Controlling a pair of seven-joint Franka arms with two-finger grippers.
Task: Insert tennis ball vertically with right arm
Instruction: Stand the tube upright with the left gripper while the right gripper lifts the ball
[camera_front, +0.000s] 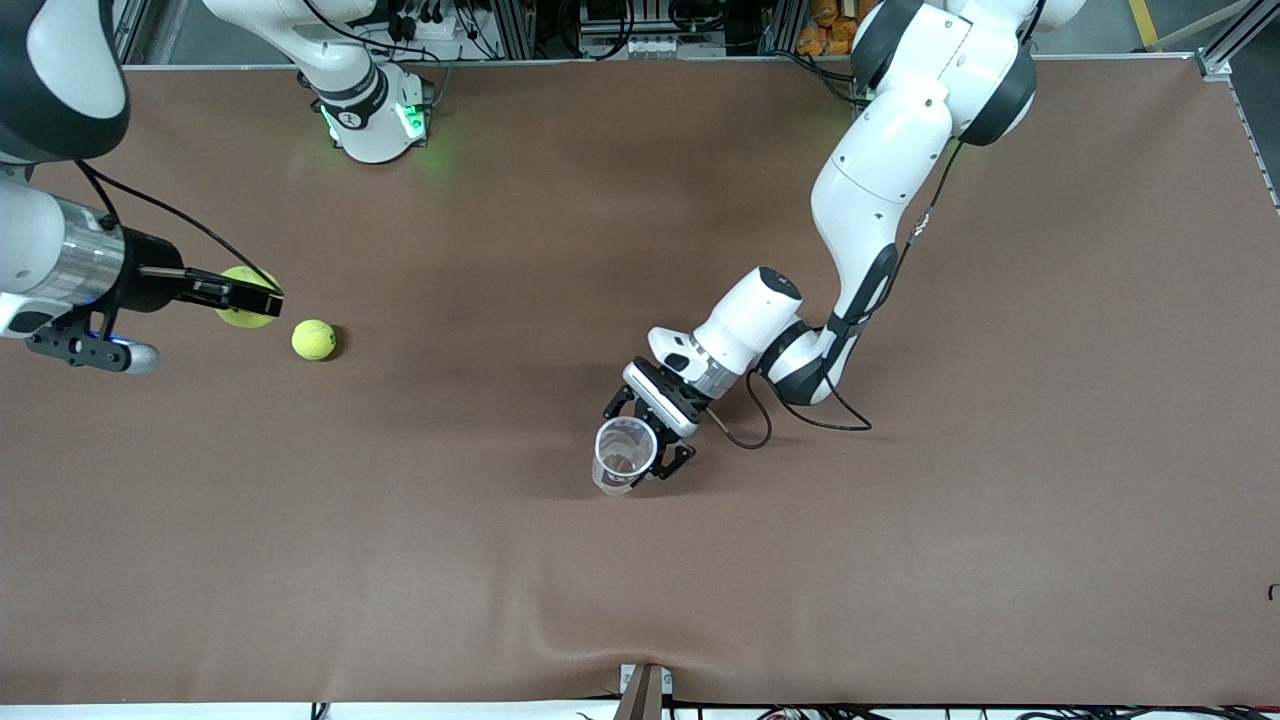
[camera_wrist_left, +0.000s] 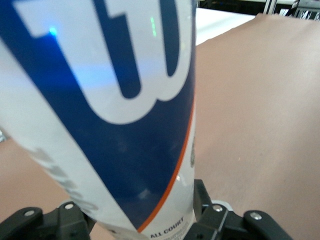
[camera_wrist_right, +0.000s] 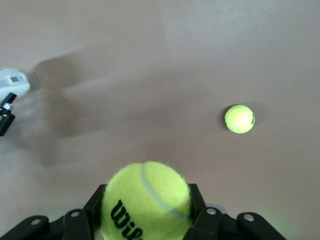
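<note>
Clear plastic tennis ball can (camera_front: 625, 455) is held in the air nearest the front camera, over mid-worktop, tilted, open mouth up, label blue and white with "ALL COURT" print (camera_wrist_left: 125, 125). Left claw (camera_front: 650, 440) is clamped on the can's side, fingers (camera_wrist_left: 210, 215) pressed either side of the wall near its base. Left arm reaches in from its base at the top of the front view. Brown worktop (camera_front: 900, 560) covering shows a small wrinkle at the near edge. Farther back, toward the right arm's end, a loose tennis ball (camera_front: 314, 339) lies on the worktop. Right claw (camera_front: 262, 298) hangs just beside and above it, closed tight on a second yellow tennis ball (camera_wrist_right: 146, 201) with black lettering, held off the surface, well apart from the can.
</note>
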